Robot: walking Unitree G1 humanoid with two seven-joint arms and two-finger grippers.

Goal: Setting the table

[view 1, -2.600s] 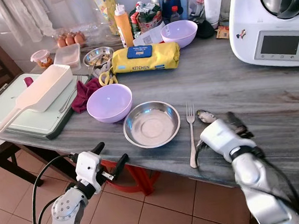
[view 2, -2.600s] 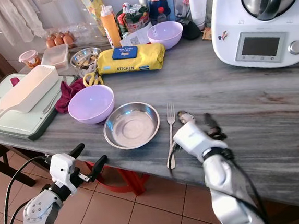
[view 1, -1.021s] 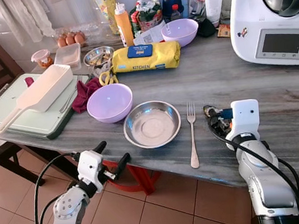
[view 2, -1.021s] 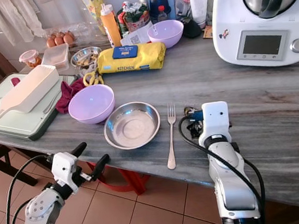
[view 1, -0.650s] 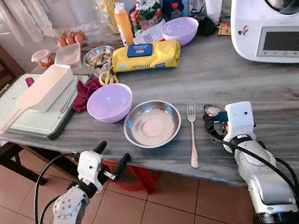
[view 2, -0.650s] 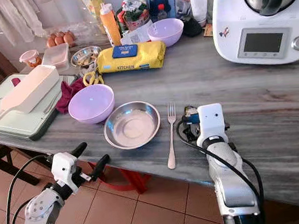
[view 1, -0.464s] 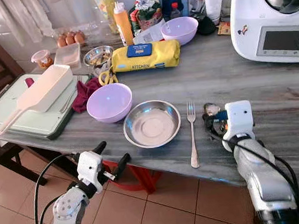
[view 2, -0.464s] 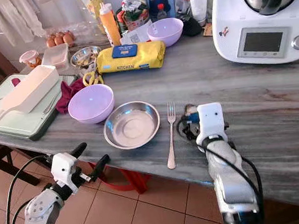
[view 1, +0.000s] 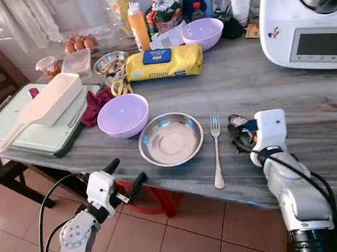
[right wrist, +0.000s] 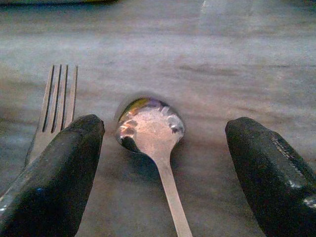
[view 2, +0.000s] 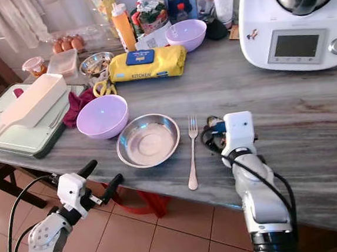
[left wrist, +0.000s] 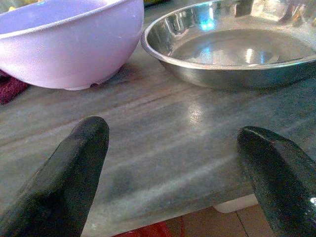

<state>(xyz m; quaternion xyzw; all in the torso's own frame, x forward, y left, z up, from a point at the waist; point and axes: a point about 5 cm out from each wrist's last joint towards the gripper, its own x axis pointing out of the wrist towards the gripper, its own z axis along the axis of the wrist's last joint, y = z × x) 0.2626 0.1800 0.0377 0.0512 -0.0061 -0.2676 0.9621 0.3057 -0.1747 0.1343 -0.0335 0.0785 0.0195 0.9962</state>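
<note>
A steel bowl (view 1: 171,139) sits near the front edge of the grey table (view 1: 308,105). A fork (view 1: 217,151) lies to its right, tines pointing away. Just right of the fork lies a spoon (right wrist: 150,123), bowl end away from me. My right gripper (view 1: 235,135) rests low over the table, open, one finger on each side of the spoon and not touching it. The fork's tines (right wrist: 59,94) show beside one finger. My left gripper (view 1: 127,171) is open at the table's front edge, facing the steel bowl (left wrist: 232,49) and a purple bowl (left wrist: 74,44).
The purple bowl (view 1: 123,115) stands left of the steel one, with a red cloth (view 1: 95,103) and a tray holding a white scoop (view 1: 48,104) beyond. A yellow wipes pack (view 1: 163,63), a second purple bowl (view 1: 203,33), bottles and a white kitchen machine (view 1: 307,19) crowd the back.
My right wrist has turned over and drawn back to the right, so the gripper now straddles the spoon beside the fork. The left arm has stayed put.
</note>
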